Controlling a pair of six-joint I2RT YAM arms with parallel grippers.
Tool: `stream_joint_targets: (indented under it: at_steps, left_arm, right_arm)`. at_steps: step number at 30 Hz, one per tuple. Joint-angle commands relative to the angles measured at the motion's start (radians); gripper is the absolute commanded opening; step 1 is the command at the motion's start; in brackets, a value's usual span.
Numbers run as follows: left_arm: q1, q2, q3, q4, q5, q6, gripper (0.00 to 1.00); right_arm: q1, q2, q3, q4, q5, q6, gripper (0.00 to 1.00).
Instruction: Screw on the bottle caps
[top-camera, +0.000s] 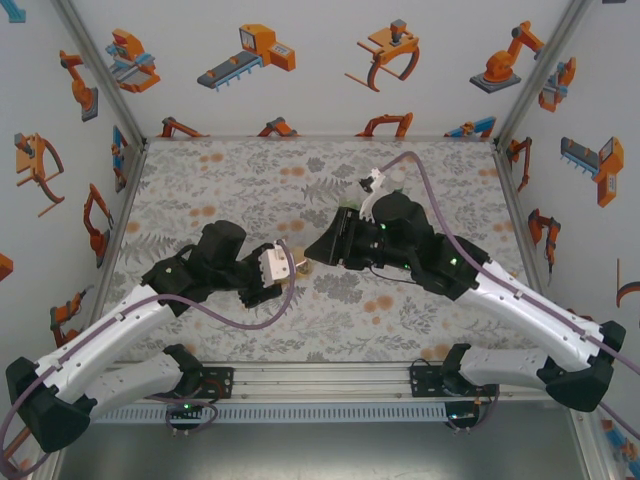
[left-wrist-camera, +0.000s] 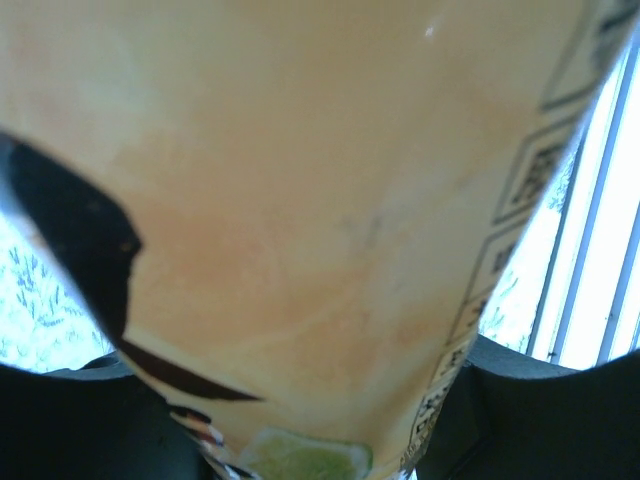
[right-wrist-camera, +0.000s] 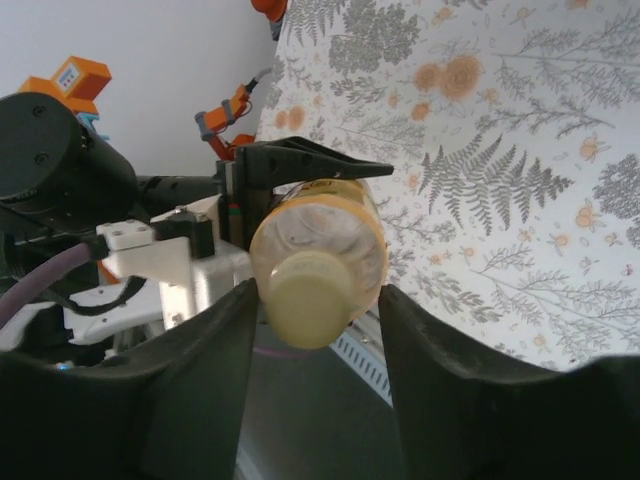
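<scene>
Left tool (top-camera: 290, 272) clamped on the amber bottle (right-wrist-camera: 335, 225). Right tool (right-wrist-camera: 318, 310) stands apart around its pale cap (right-wrist-camera: 308, 298), above the leaf-patterned surface (right-wrist-camera: 520, 150). The label (left-wrist-camera: 520, 190) print is unreadable.

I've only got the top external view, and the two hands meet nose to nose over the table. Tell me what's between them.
Observer: The left hand grips an orange-labelled bottle lying sideways, its mouth toward the right hand.
Operator: Report the cap.
Observer: A pale yellow cap sits on the bottle's neck. How tight it is, I cannot tell.
Operator: Give me the right hand's grip.
Observer: Its fingers stand open on either side of the cap, with a gap showing on one side.
</scene>
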Motion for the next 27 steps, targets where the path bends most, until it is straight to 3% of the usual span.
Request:
stream_joint_targets:
  at_steps: [1, 5, 10, 18, 23, 27]
  left_arm:
    - [-0.005, -0.017, 0.013, 0.051, 0.096, 0.016, 0.0]
    - [-0.005, -0.016, 0.014, 0.042, 0.159, 0.027, 0.0]
    - [-0.005, -0.004, 0.02, 0.017, 0.26, 0.048, 0.0]
    - [-0.005, 0.013, 0.033, -0.015, 0.389, 0.07, 0.0]
    - [-0.006, 0.02, 0.038, -0.03, 0.402, 0.08, 0.0]
    - [-0.005, 0.022, 0.04, -0.034, 0.4, 0.08, 0.0]
  right_arm:
    - [-0.001, -0.041, 0.043, -0.015, 0.012, -0.126, 0.66]
    - [-0.001, -0.088, 0.056, -0.007, 0.006, -0.317, 0.68]
    - [-0.001, -0.15, 0.058, 0.039, -0.187, -0.691, 0.63]
    - [0.0, -0.099, 0.179, -0.208, -0.368, -1.213, 0.62]
    - [-0.001, -0.041, 0.251, -0.303, -0.456, -1.367, 0.62]
    - [0.0, 0.009, 0.284, -0.309, -0.518, -1.382, 0.61]
